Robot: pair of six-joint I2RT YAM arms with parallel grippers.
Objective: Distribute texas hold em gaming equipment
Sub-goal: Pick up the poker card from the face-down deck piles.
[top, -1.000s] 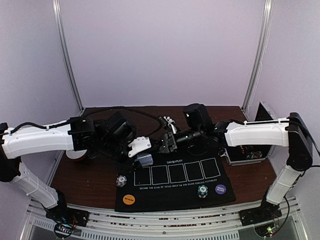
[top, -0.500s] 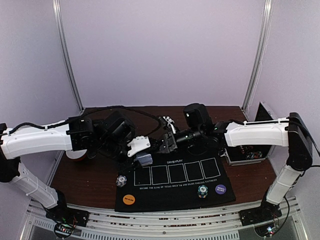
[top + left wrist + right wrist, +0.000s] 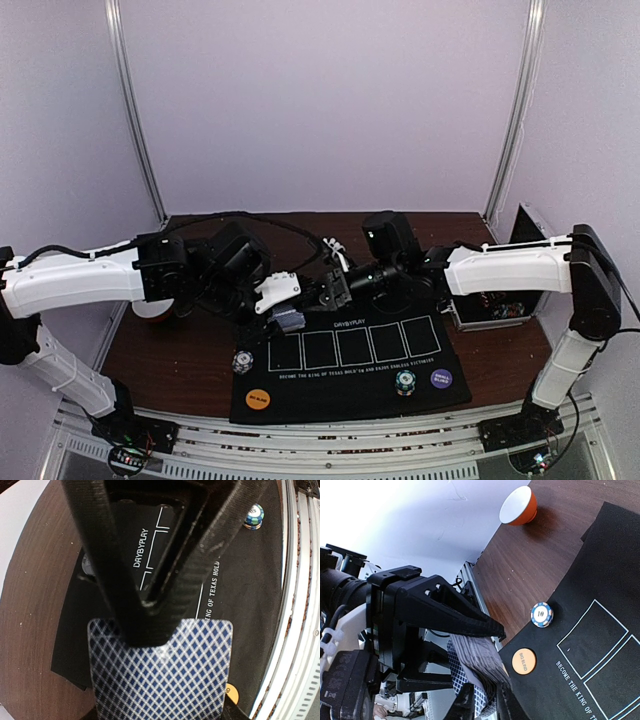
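My left gripper (image 3: pixel 283 298) is shut on a deck of playing cards (image 3: pixel 165 680), held above the back left of the black mat (image 3: pixel 350 398); one finger of my right gripper lies across the blue-checked back of the top card. My right gripper (image 3: pixel 485 703) faces it, its two fingers (image 3: pixel 466 702) pressed on either side of the deck's (image 3: pixel 479 657) free end. On the mat lie an orange blind disc (image 3: pixel 258 398), a purple blind disc (image 3: pixel 441 379) and two striped chip stacks (image 3: pixel 243 360) (image 3: pixel 405 382). The same orange disc (image 3: pixel 524 661) and blue-white chip stack (image 3: pixel 542 614) show in the right wrist view.
An open silver case (image 3: pixel 495 310) with more chips stands at the table's right edge. An orange bowl (image 3: pixel 519 506) sits on the brown table beyond the mat's left side. The five white card outlines (image 3: pixel 353 347) on the mat hold no cards.
The right gripper has crept a little left toward the deck and narrowed its fingers around the deck's end. The left arm and the deck have stayed put.
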